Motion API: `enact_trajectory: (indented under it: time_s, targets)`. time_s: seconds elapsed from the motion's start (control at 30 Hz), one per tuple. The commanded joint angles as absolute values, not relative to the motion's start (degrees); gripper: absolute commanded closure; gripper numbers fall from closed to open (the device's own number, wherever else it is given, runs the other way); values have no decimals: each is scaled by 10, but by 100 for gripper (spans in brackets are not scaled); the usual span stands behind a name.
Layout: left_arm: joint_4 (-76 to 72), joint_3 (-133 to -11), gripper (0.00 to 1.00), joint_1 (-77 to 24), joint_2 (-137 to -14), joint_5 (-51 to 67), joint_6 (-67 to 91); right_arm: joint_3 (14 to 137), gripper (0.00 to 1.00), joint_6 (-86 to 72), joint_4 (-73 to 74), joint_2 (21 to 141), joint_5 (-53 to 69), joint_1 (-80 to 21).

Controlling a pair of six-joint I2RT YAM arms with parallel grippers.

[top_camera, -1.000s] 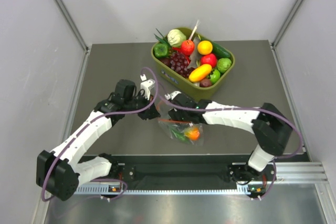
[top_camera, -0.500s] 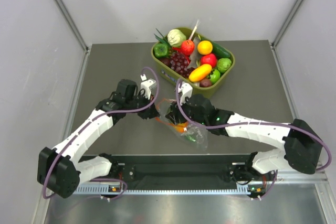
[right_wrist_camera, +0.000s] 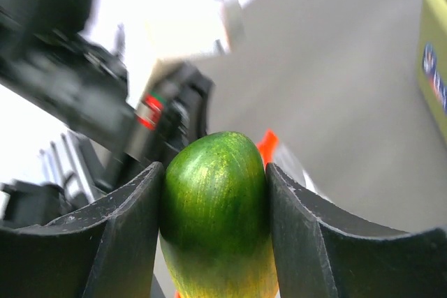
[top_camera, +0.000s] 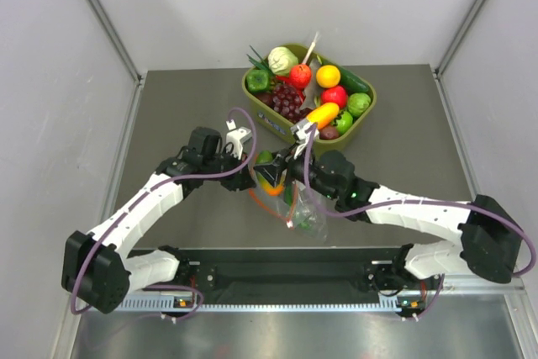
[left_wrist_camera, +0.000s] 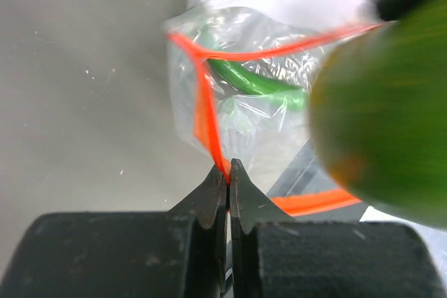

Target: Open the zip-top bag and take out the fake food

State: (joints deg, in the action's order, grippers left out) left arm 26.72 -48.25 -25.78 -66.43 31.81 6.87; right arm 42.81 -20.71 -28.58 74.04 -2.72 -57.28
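Observation:
The clear zip-top bag (top_camera: 308, 213) lies on the table between my arms with its mouth open, and its orange-red zip strip (left_wrist_camera: 204, 102) is spread wide. My left gripper (top_camera: 246, 181) is shut on that strip at the bag's left edge (left_wrist_camera: 228, 170). My right gripper (top_camera: 273, 172) is shut on the orange-and-green fruit (right_wrist_camera: 214, 214) and holds it just above and outside the bag's mouth (top_camera: 270, 185). The fruit fills the right of the left wrist view (left_wrist_camera: 384, 116), blurred. A small green piece (left_wrist_camera: 255, 82) lies inside the bag. No lemon or red fruit shows in the bag.
An olive-green tub (top_camera: 367, 115) stands at the back centre, full of toy produce: cabbage (top_camera: 282, 60), purple grapes (top_camera: 288, 102), and red, orange, yellow and green pieces. Grey walls close in left and right. A metal rail runs along the near edge.
My right gripper went into the bag's mouth, closed on the orange-and-green fruit and drew it up and left, out of the bag. The bag shifted towards my left gripper, which kept its hold.

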Motion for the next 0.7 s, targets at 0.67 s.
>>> enact_trajectory:
  time_s: [0.67]
  targets:
    - [271,-500,100,-255,-656,267,62,552,60,-113,-150,602,-76,-420]
